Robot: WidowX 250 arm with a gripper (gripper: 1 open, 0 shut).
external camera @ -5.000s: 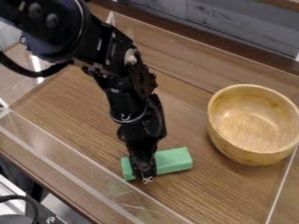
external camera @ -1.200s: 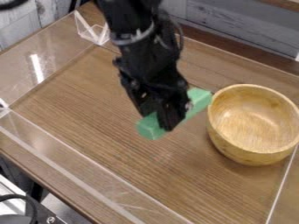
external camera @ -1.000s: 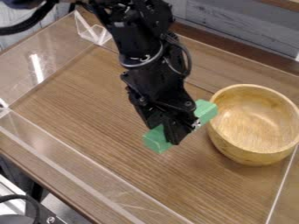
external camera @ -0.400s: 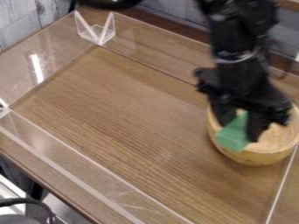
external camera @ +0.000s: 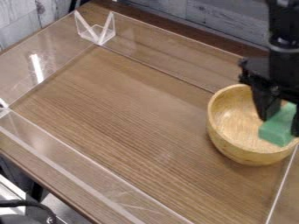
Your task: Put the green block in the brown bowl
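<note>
Pincer: closed on the green block, its tips partly hidden
Block: up at the right side of the bowl, overlapping its rim in view; perhaps above it, height unclear
Bowl: upright on the table

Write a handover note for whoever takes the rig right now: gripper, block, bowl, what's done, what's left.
Gripper: shut on the green block, at the right edge of the view.
Block: held, in front of the right part of the brown bowl as the camera sees it; its height over the bowl can't be told.
Bowl: on the table, upright.
Done: block grasped and brought to the bowl.
Left: probably center it over the bowl, lower, release, back off.
</note>
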